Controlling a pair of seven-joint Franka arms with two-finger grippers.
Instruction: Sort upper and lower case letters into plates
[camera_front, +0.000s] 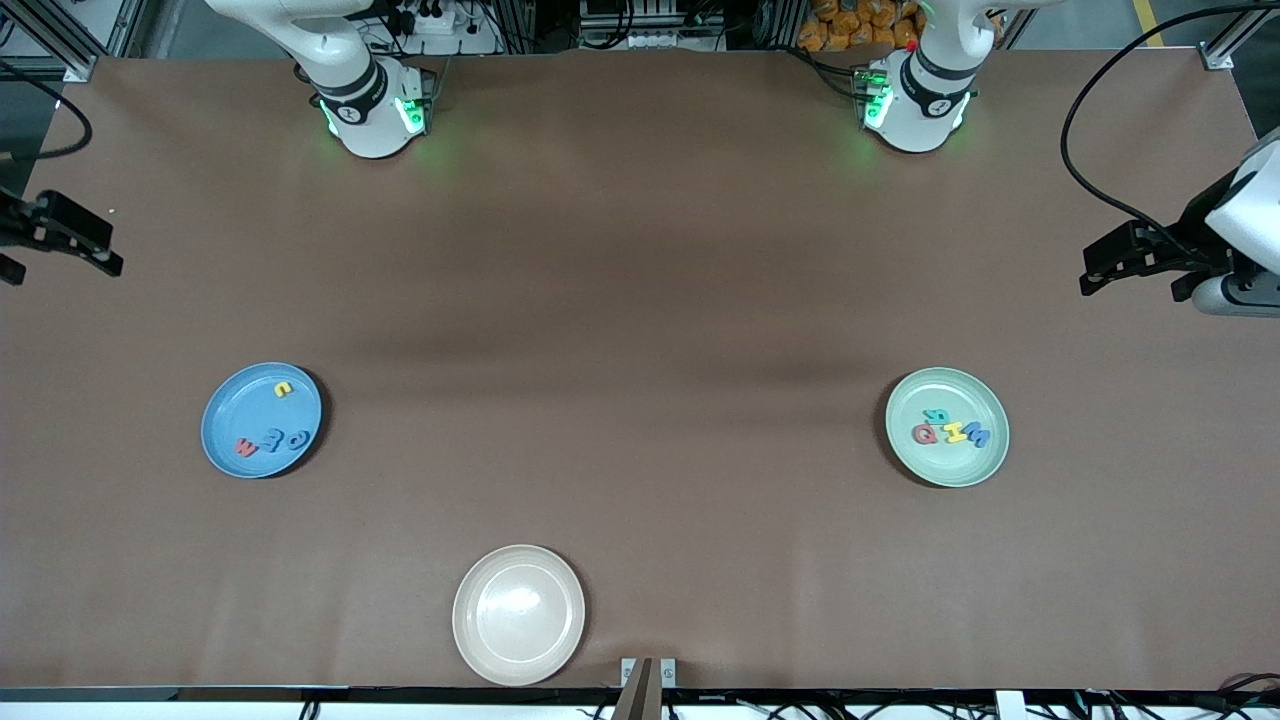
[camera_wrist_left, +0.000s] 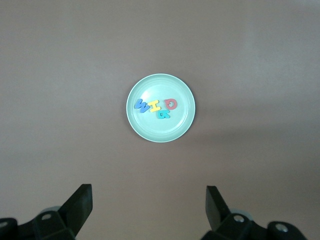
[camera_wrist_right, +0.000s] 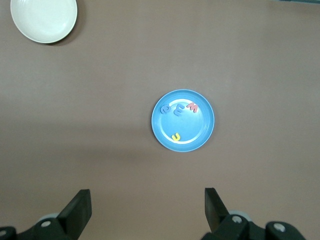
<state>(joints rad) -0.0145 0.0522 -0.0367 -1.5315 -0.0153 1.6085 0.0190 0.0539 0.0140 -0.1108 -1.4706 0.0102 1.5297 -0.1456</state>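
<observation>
The blue plate (camera_front: 262, 421) lies toward the right arm's end of the table and holds several small letters: one yellow, two blue, one red (camera_front: 246, 447). It also shows in the right wrist view (camera_wrist_right: 183, 120). The mint green plate (camera_front: 946, 427) lies toward the left arm's end and holds several letters: teal, red, yellow and blue (camera_wrist_left: 156, 107). My left gripper (camera_front: 1100, 268) is open and empty, up over the table's edge at its own end. My right gripper (camera_front: 95, 255) is open and empty, up over the table's edge at its end. The left arm waits while the right arm moves.
An empty beige plate (camera_front: 518, 614) lies near the table's edge closest to the front camera, also seen in the right wrist view (camera_wrist_right: 44, 20). A small bracket (camera_front: 648, 672) sits at that edge. Brown table surface (camera_front: 640, 330) spreads between the plates.
</observation>
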